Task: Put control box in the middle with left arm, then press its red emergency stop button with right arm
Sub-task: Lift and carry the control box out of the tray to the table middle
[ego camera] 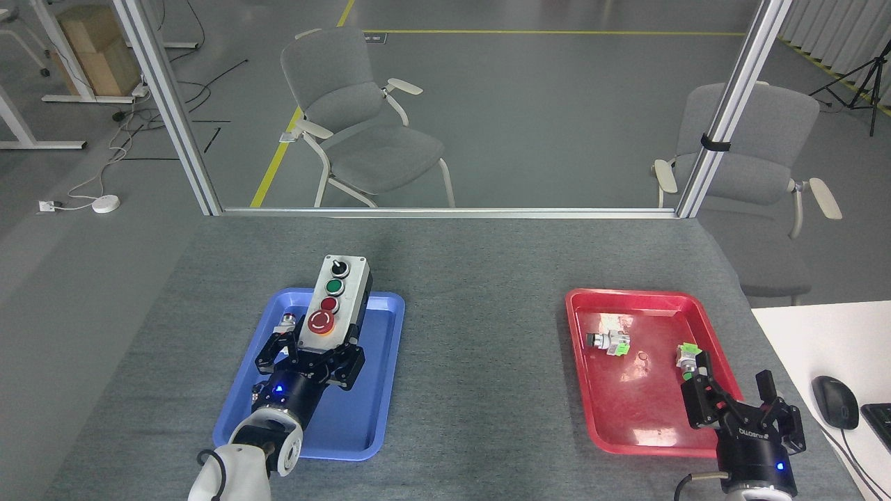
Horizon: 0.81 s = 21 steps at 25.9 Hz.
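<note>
The control box [333,303] hangs above the blue tray [379,390], its near end clamped in the left gripper [310,358] — raised, it seems, to clear the rim. The right gripper [739,407] waits spread wide, empty — over the red tray [592,417].

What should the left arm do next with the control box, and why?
Probably carry it to the right and set it down. The left gripper is shut on the control box, held above the blue tray, while the bare table between both trays is free.
</note>
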Each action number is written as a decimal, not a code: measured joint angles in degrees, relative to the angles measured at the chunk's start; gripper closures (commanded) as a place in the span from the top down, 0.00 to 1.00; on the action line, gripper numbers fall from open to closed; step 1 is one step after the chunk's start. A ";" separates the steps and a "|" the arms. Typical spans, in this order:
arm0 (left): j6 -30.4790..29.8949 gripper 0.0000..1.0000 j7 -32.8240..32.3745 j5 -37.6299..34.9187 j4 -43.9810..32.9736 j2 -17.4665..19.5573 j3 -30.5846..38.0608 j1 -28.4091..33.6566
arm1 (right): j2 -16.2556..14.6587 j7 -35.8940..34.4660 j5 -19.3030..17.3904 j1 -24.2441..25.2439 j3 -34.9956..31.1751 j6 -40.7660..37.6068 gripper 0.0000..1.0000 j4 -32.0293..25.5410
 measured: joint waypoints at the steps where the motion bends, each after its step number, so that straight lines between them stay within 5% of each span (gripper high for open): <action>1: -0.11 0.00 -0.03 0.32 -2.99 0.44 -0.08 1.54 | -0.04 0.08 0.00 0.00 0.00 0.00 0.99 0.00; 10: 3.01 0.00 -0.06 -1.31 -9.35 -3.53 -12.27 5.92 | -0.26 -0.04 0.00 -0.07 -0.04 0.00 0.99 0.00; 16: 7.54 0.00 -0.64 -10.36 -0.32 -11.03 -17.88 2.13 | -0.31 -0.13 0.00 -0.09 -0.08 0.00 0.99 0.00; 21: 10.97 0.00 -1.84 -12.33 9.86 -12.82 -21.73 -1.78 | -0.52 -0.14 0.00 -0.14 -0.09 -0.01 0.99 0.00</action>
